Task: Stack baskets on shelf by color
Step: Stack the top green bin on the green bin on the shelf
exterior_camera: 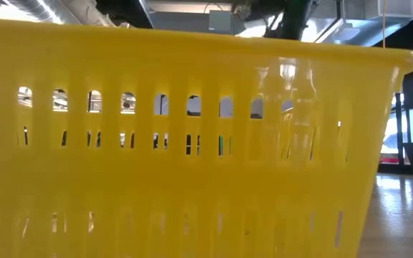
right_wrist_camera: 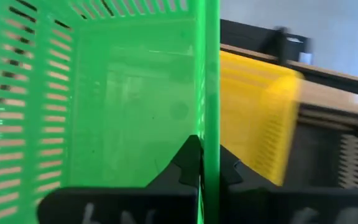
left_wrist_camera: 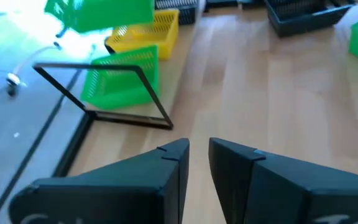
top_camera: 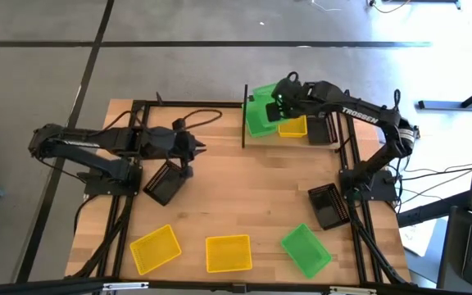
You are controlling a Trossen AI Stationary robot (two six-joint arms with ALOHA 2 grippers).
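The wooden tabletop carries the shelf along its far edge, a black-railed frame reaching from its upright rail near the table's middle across to the right side. Already on the shelf lie a green basket, a yellow basket just beside it, and a black basket at the right end. The right arm reaches in over the shelf's left end, and the right gripper has its jaws pressed together on the thin side wall of a second green basket, which it holds above the green one lying there; the wrist view shows the yellow basket immediately beyond that pinched wall. The move in hand appears to be the lowering of this held basket, and it turns on one relation: the resting green basket lies directly beneath the jaws, so the held one's long axis must line up with it for the two to nest rather than ride on the rim or snag the yellow neighbour. The left gripper waits over the table's left half, jaws slightly parted and empty, well apart from the shelf; the right arm is plainly nearer. Other baskets lie loose on the tabletop.
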